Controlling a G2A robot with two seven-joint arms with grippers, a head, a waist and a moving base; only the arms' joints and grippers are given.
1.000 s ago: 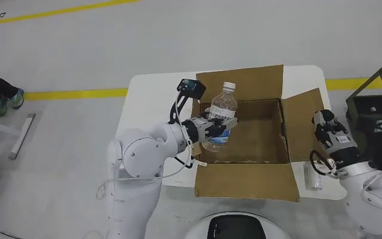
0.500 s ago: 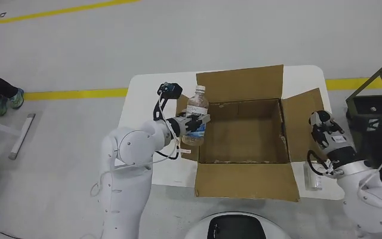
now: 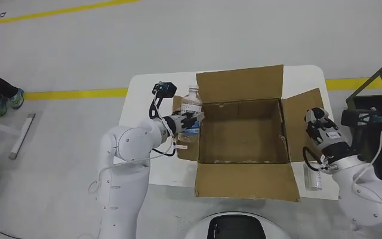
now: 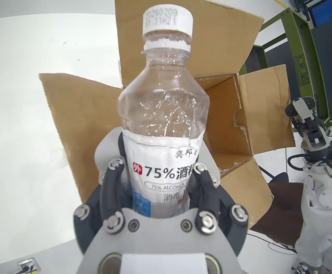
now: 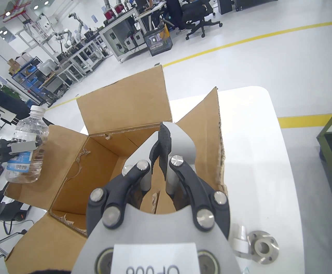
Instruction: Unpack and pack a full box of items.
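bottle point(image 4: 160, 124): clear glossy plastic, crinkled at the shoulder. label point(image 4: 160, 171) is glossy film, cap point(image 4: 167, 22) is white ribbed plastic. box point(image 3: 245, 179): brown matt corrugated cardboard, torn edges rough. surface point(image 3: 149, 95): white, smooth, slight sheen. my jaws: matt black plastic links point(image 4: 111, 186), brushed metal plates point(image 5: 181, 145), shiny screws point(image 4: 205, 223). right pads point(image 5: 164, 145) are black, rough-textured, rubbery. flange point(image 5: 263, 246): bare machined metal, satin.

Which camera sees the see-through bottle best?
The left wrist view: the bottle stands close up, cap to label, in the left gripper. The top view shows it small from above, by the box. The right wrist view shows it far off, beside the box.
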